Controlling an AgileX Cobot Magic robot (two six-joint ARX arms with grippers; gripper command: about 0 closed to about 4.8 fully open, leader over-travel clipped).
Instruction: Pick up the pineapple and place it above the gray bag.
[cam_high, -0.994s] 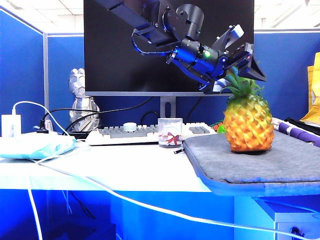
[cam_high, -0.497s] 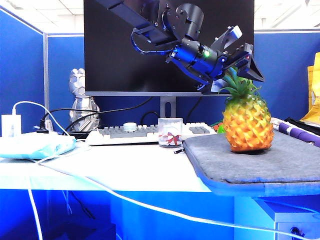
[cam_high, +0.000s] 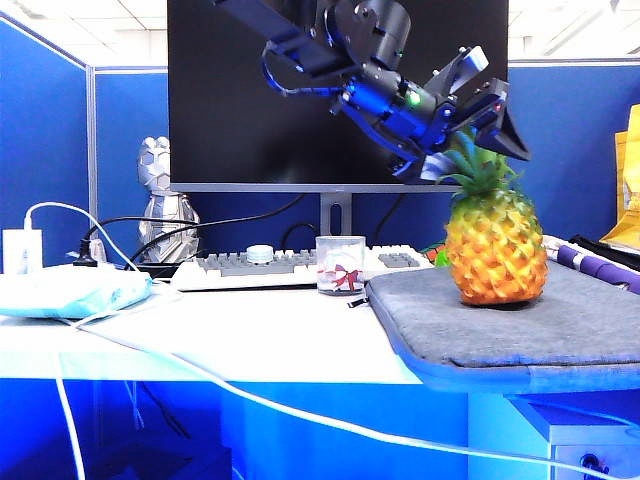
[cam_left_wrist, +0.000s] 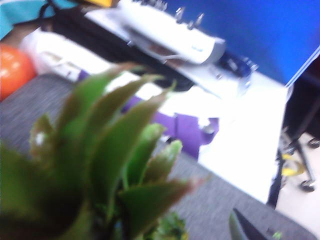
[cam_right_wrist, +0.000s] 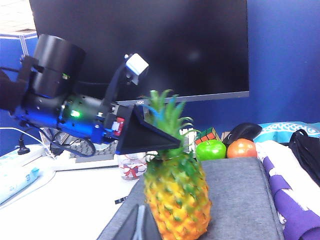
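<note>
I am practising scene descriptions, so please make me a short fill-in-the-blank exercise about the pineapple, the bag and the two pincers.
1. The pineapple stands upright on the gray ____.
2. The left pincer, at the leaf crown, is ____ and holds nothing.
3. Behind the pineapple, beside the orange fruit, lies a green ____.
4. Only a dark fingertip of the right pincer shows, at the picture's ____ edge.

Missing words: bag; open; apple; bottom
</note>
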